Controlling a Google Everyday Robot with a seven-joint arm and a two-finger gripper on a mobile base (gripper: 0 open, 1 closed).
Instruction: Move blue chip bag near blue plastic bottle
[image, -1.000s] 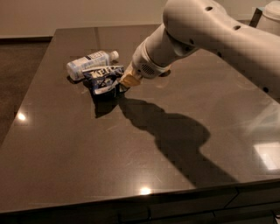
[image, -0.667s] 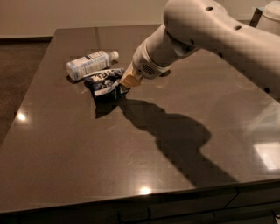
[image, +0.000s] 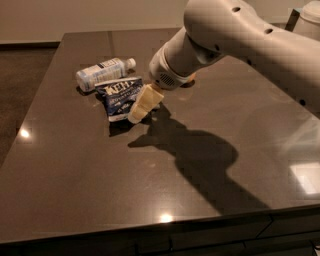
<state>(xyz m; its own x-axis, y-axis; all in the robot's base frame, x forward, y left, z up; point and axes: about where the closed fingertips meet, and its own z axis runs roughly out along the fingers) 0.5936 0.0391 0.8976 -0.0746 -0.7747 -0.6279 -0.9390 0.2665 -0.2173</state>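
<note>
A: Where is the gripper (image: 136, 113)?

B: Low over the dark desk (image: 90, 180), at the end of the white arm (image: 240, 40) that reaches in from the upper right. It slants down to the left, and its pale tip sits at the right edge of the blue chip bag (image: 117, 97).

A: Is it holding the bag?

B: No. From this angle it shows as one cream wedge, but it is spread open.

A: And the bag itself?

B: It lies flat on the desk, white lettering up, just below the blue plastic bottle (image: 102, 74). The bottle lies on its side, cap pointing right, and the bag's upper edge appears to touch it.
</note>
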